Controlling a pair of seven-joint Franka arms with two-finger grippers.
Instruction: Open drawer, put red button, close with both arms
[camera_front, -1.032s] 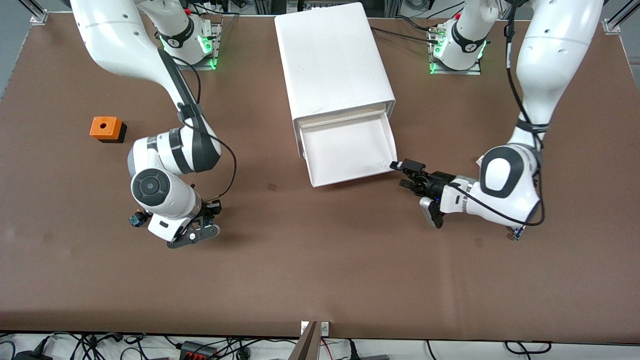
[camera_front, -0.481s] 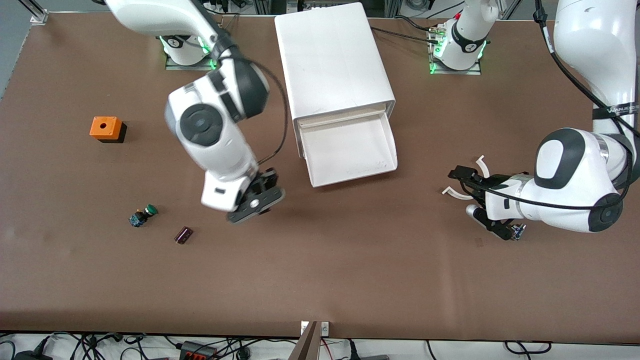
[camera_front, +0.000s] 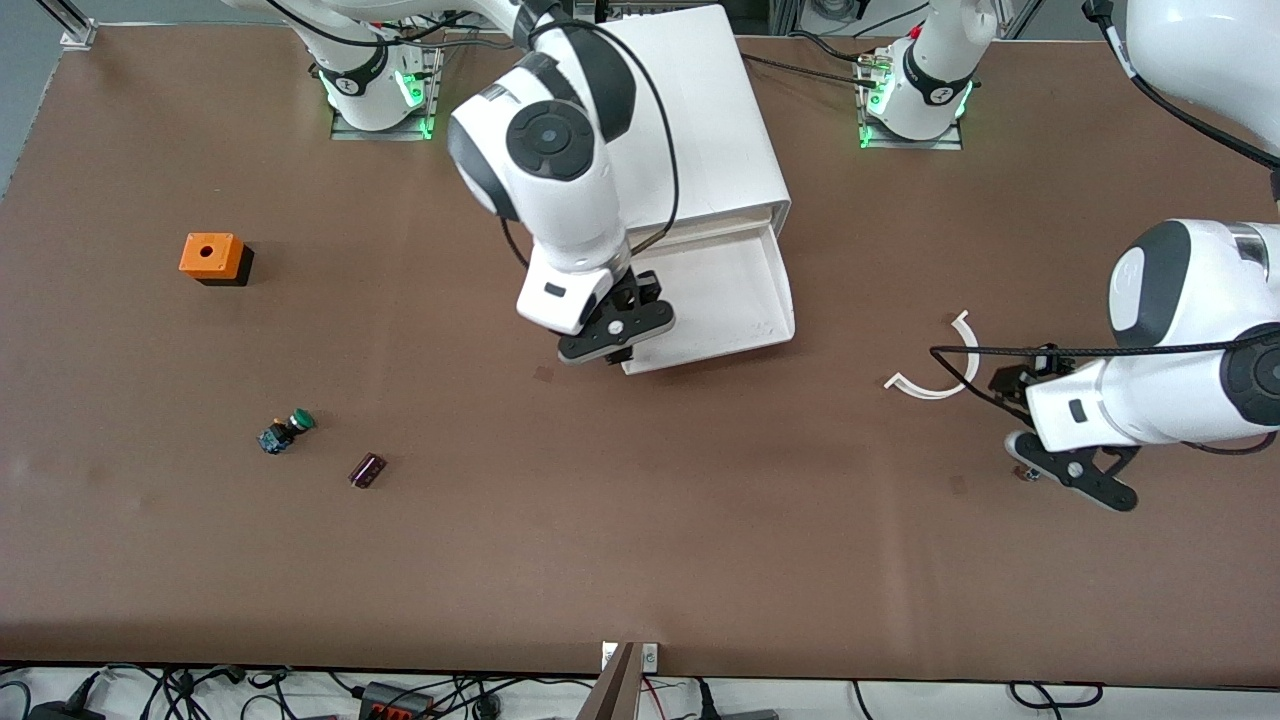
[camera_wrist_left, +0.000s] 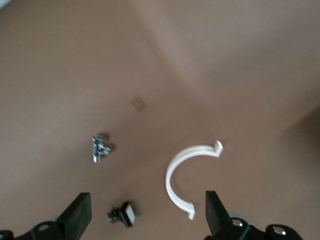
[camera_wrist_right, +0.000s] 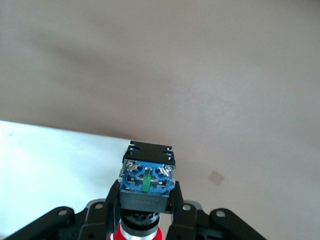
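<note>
white plastic drawer (camera_front: 700, 300) open | right claw (camera_front: 618, 330) over its corner, gripping red-capped black-and-blue button (camera_wrist_right: 146, 185) | left claw (camera_wrist_left: 147, 220) wide, waiting | drop, closing remain

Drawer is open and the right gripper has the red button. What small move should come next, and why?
Probably carry the right gripper a little farther in over the open drawer, then release. It is shut on the red button but hangs over the drawer's front corner, so a drop now might miss. The left gripper waits open over the table.
</note>
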